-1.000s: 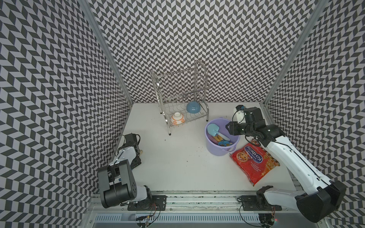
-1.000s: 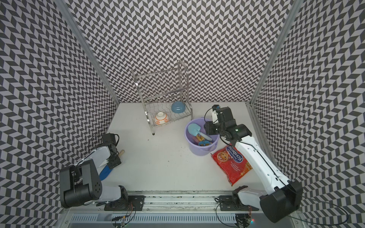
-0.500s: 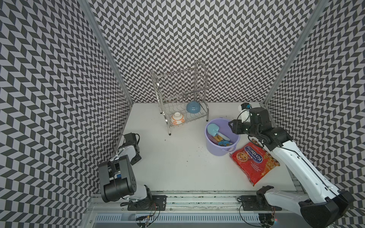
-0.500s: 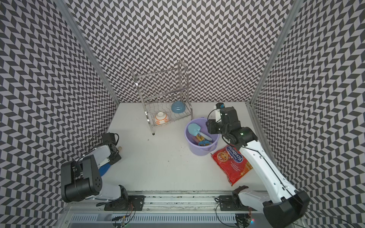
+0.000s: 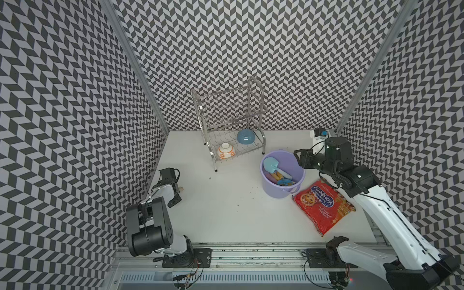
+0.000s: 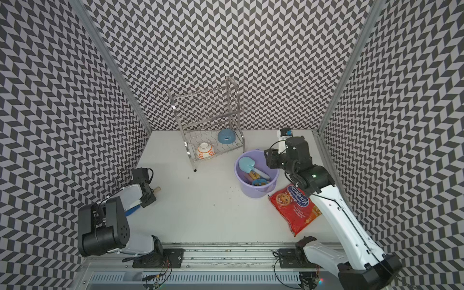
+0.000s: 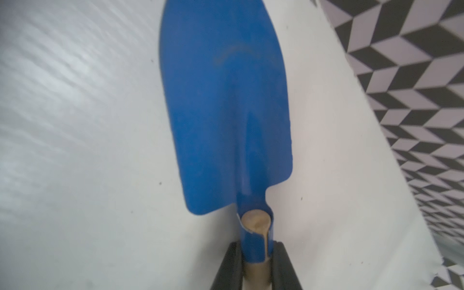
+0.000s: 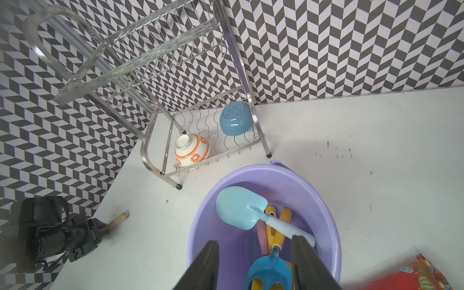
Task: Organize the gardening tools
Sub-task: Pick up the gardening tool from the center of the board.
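nearest me, hard by the left wall (image 5: 75,150), my left gripper (image 7: 256,247) is pinched tight on the neck of a wooden-handled dark blue trowel (image 7: 226,100), low at the white table (image 5: 226,213). further back my right gripper (image 8: 255,241) hangs spread and empty at the rim of the lavender bucket (image 5: 281,193), which holds the pale-blue trowel (image 8: 241,208), the blue fork (image 8: 268,271) and some pink and yellow handles (image 8: 261,236); behind that, a wire rack (image 8: 241,75) carries two bowls (image 5: 246,136)

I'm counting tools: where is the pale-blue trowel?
In both top views the pale-blue trowel leans inside the lavender bucket, right of the dish rack.
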`<state>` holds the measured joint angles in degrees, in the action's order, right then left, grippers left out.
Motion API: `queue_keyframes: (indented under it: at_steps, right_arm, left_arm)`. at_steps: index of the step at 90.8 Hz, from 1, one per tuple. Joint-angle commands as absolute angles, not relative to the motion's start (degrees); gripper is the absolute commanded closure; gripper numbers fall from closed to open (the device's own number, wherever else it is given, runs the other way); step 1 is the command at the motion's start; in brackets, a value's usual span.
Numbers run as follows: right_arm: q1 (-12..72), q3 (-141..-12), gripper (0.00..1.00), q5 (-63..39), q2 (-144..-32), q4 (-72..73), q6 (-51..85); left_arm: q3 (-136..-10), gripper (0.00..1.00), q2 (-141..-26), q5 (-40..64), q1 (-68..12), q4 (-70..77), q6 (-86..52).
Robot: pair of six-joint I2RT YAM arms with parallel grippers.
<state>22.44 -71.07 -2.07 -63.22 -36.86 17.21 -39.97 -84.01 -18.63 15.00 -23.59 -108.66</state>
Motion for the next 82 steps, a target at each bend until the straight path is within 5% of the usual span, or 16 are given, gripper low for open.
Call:
queue_keyframes:
  at_steps: [1, 47, 82]
  right_arm:
    - [22.8, -70.6, 0.51, -2.7, -62.9, -33.5, 17.8]
    - [22.8, -70.2, 0.47, -6.6, -63.5, -32.4, 17.0]
    - [22.8, -72.5, 0.46, -11.3, -64.0, -33.8, 15.9]
  left_arm:
    - [-44.9, 1.0, -84.4, -21.8, 10.9, -29.2, -100.6]
    - [-55.3, 1.0, -76.8, -38.7, -5.8, -22.0, -67.0]
    - [-44.8, 1.0, -56.1, -21.9, -11.4, -0.4, -34.4]
